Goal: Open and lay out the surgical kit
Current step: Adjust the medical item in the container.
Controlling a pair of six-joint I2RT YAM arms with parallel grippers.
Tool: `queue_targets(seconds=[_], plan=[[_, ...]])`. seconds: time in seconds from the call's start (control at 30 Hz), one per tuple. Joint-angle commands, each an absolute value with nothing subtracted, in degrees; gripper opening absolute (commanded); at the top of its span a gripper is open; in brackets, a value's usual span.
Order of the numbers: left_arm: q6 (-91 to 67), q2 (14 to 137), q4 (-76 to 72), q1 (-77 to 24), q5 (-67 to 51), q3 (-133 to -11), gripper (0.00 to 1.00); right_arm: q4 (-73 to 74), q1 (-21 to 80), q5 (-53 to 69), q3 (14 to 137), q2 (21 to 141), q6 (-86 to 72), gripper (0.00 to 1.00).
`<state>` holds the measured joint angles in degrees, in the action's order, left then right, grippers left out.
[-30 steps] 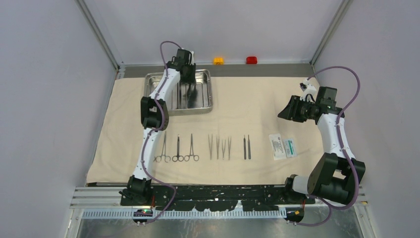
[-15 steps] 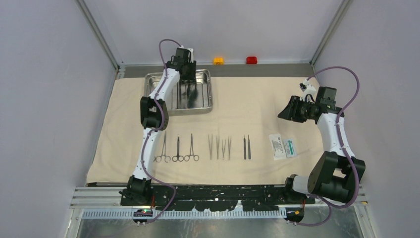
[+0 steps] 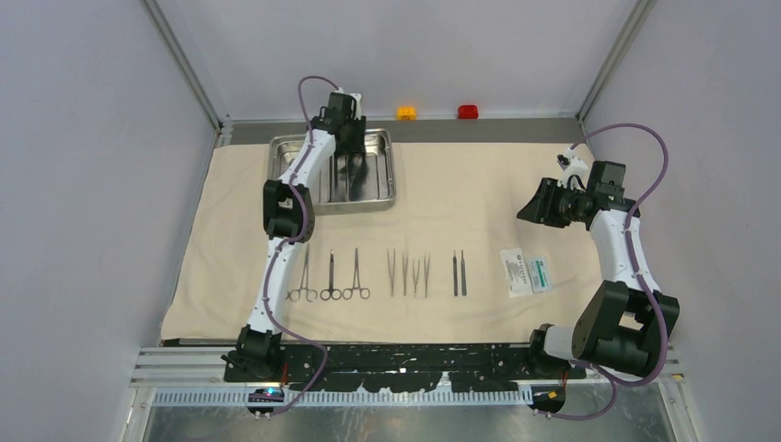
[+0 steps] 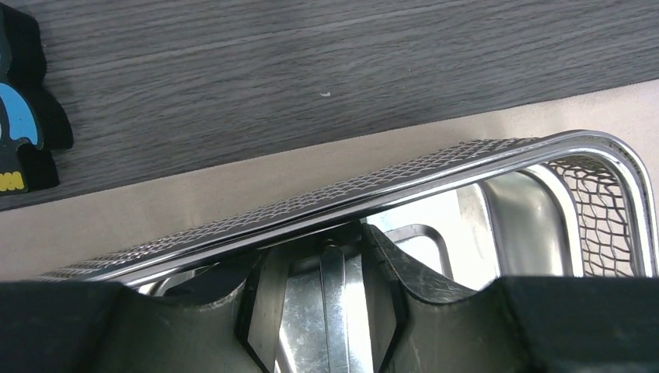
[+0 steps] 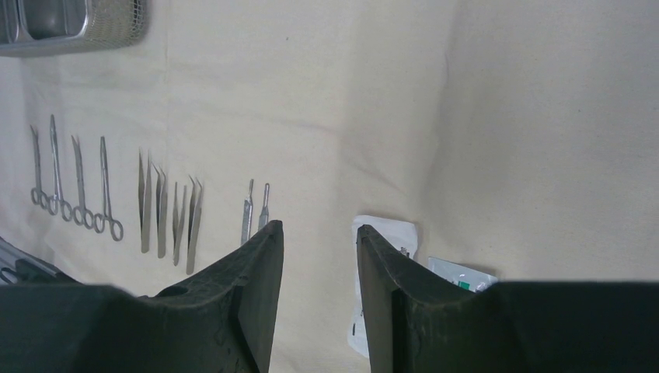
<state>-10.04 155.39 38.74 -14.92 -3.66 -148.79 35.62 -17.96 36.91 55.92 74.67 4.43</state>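
The beige cloth wrap [image 3: 460, 184] is lying spread flat over the table, and the rest of the kit is sitting on it. The steel tray [image 3: 368, 206] is resting at the cloth's far left corner. The left gripper [image 3: 347, 149] is reaching down into it by the far rim. From the left wrist camera, its fingers [image 4: 268, 264] are standing parted just under the tray's mesh-lined rim [image 4: 435, 167]. A narrow steel ridge is running between them, with bright metal showing on either side, so they are not clenching anything. Beyond the rim, a small black-and-blue block [image 4: 19, 109] is sitting on the dark wood surface.

Along the near part of the cloth, the instruments are lying in a neat row. Ring-handled forceps [image 3: 356, 274] are lying on the left, partly behind the left arm. Next come the tweezers [image 3: 409, 273], then two thin straight tools [image 3: 459, 273], then the white-and-green packet [image 3: 527, 273] on the right.

The right gripper [image 3: 525, 212] is hanging above the right side of the cloth, apart from everything. Its fingers [image 5: 256, 264] are spread and holding nothing. An orange button [image 3: 406, 112] and a red button [image 3: 468, 111] are sitting past the far edge.
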Motion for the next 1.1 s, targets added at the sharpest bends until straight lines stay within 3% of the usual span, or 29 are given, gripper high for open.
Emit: queue_targets(seconds=[0.0,0.6,0.83,1.07], plan=[[-9.68,153.58,38.96,-14.59,-5.05,-150.56,0.42,34.98,-17.83,36.10,56.87,75.21,5.66,0.45],[2.76,140.40,44.20,-15.82,-5.41,-142.30,0.50,38.74,-17.83,36.30,60.86,81.21,8.48,0.45],[5.73,136.70,48.70,-16.82,-6.36,-133.38,0.48,39.99,-17.79,36.85,63.06,83.97,9.49,0.45],[7.91,141.66,53.20,-17.75,-7.11,-137.14,0.43,38.39,-17.82,38.51,62.10,85.09,8.80,0.45]])
